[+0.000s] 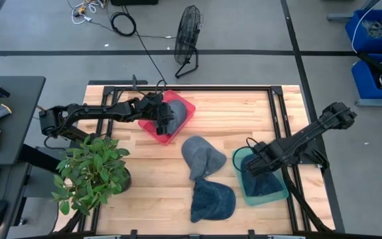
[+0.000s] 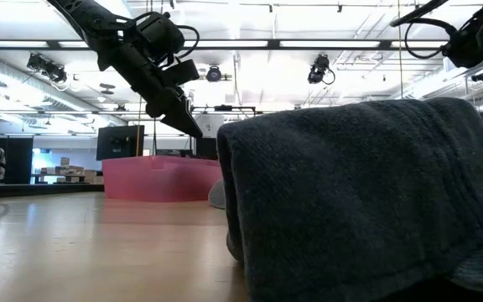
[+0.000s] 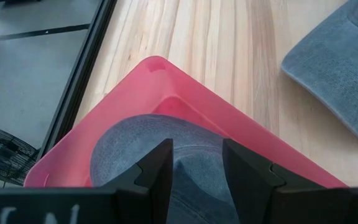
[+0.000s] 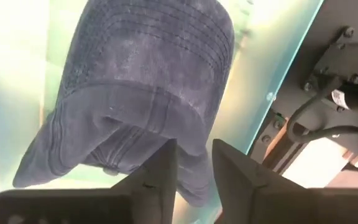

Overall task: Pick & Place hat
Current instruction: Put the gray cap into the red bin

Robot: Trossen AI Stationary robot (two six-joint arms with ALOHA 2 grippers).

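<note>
A grey-blue hat (image 3: pixel 135 146) lies in the red bin (image 1: pixel 178 109) at the table's far left. My left gripper (image 3: pixel 197 165) hangs open above it, fingers pointing down and clear of the bin's rim in the low view (image 2: pixel 193 126). A dark blue cap (image 4: pixel 148 93) lies in the green bin (image 1: pixel 270 192) at the right. My right gripper (image 4: pixel 194 165) stands just over the cap's back edge, fingers a little apart. Two more grey-blue hats lie on the wood, one mid-table (image 1: pixel 201 156) and one near the front edge (image 1: pixel 212 201).
A potted plant (image 1: pixel 91 172) stands at the table's near left. The front hat (image 2: pixel 367 193) fills the low view's right half and hides the green bin there. The mid-table hat lies between the two bins. A fan (image 1: pixel 188 40) stands on the floor beyond the table.
</note>
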